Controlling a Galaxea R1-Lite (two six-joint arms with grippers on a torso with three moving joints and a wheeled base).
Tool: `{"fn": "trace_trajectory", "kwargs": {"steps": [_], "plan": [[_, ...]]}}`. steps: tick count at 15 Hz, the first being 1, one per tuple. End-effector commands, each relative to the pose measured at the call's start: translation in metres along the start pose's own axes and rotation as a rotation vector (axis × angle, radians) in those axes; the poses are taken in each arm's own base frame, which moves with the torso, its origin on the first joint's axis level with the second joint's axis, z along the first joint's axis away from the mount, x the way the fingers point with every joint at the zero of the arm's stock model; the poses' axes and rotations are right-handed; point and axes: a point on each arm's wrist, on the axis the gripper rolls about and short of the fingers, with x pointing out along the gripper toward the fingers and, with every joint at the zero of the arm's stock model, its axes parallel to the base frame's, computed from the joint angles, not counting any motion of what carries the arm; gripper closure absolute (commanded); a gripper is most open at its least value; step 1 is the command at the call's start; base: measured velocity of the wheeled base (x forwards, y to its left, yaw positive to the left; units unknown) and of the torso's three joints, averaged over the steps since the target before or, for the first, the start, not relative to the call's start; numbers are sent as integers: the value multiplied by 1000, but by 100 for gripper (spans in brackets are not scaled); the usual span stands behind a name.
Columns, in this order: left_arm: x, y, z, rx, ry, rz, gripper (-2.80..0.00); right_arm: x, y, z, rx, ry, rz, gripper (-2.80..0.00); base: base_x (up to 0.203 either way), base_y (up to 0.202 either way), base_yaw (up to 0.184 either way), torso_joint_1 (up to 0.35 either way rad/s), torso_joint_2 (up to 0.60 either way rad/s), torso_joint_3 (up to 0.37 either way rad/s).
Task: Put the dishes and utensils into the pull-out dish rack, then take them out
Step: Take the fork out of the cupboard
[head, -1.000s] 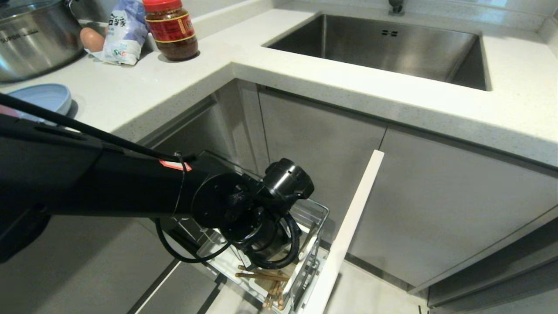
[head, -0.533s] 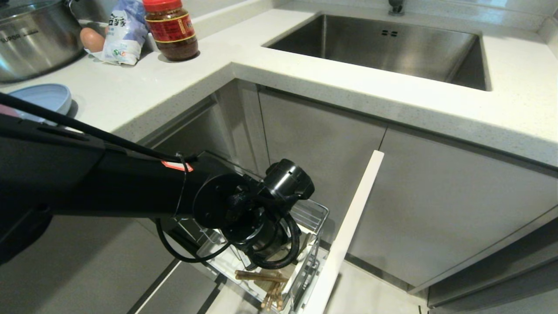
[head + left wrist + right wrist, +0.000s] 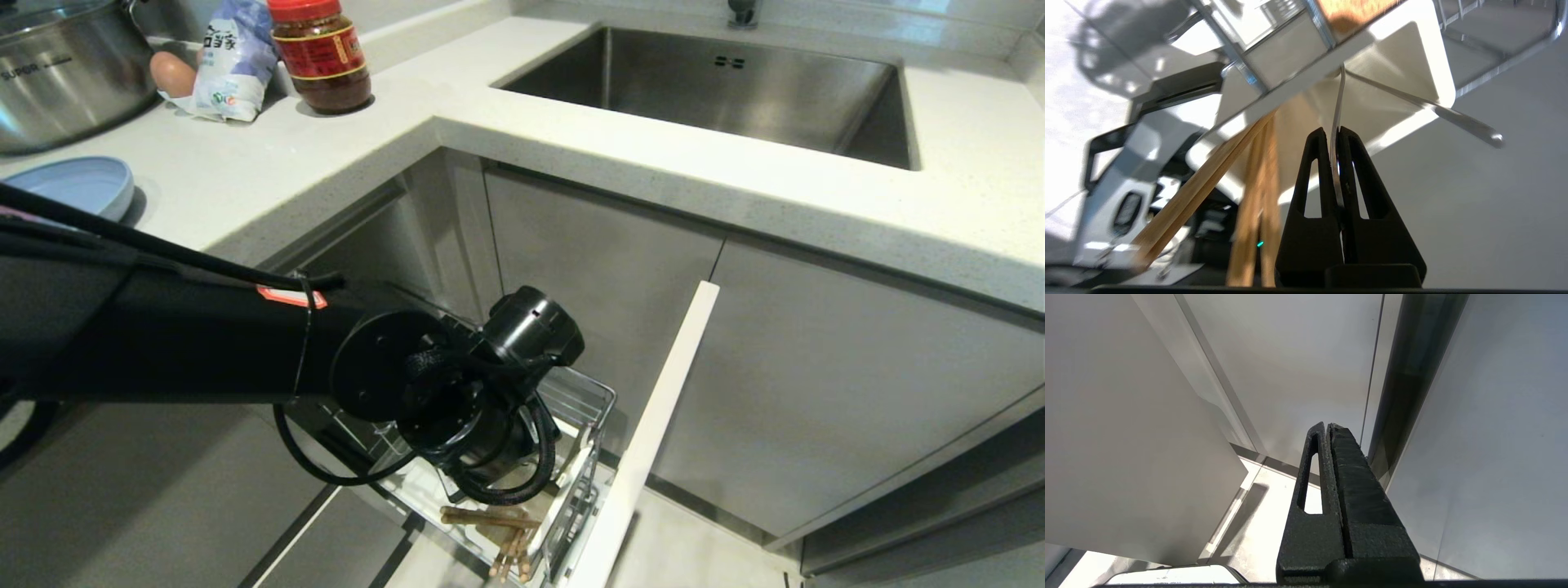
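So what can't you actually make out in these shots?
- Head view: the left gripper is hidden behind its own wrist and cables.
- Left wrist view: the thin metal piece it pinches runs into the white utensil cup, so its far end is hidden.
- Head view: the blue plate is partly covered by the left arm.
- Pink bowl: only a sliver shows in the head view.

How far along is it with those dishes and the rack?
Done: the chopsticks stand in the rack's white cup. In hand: the left gripper has its jaws shut on a slim metal utensil there, likely the fork. Left: the blue plate sits on the counter. The right gripper is idle.
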Motion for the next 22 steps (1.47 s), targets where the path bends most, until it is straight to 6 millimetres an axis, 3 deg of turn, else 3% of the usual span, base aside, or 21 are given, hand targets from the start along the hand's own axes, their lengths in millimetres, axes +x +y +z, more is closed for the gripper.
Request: {"fn": "trace_trajectory", "kwargs": {"steps": [1,4,14,22], "plan": [[-25,4,2,22,2,-5,0,0,0,0,1,-5,-1,0,0,0,0,0,0,0],[-46,10,0,87,5,31,0,0,0,0,1,-5,-1,0,0,0,0,0,0,0],[-72,15,1,111,-44,-13,0,0,0,0,1,-5,-1,0,0,0,0,0,0,0],[-108,22,1,114,-61,-82,0,0,0,0,1,-5,0,0,0,0,0,0,0,0]]}}
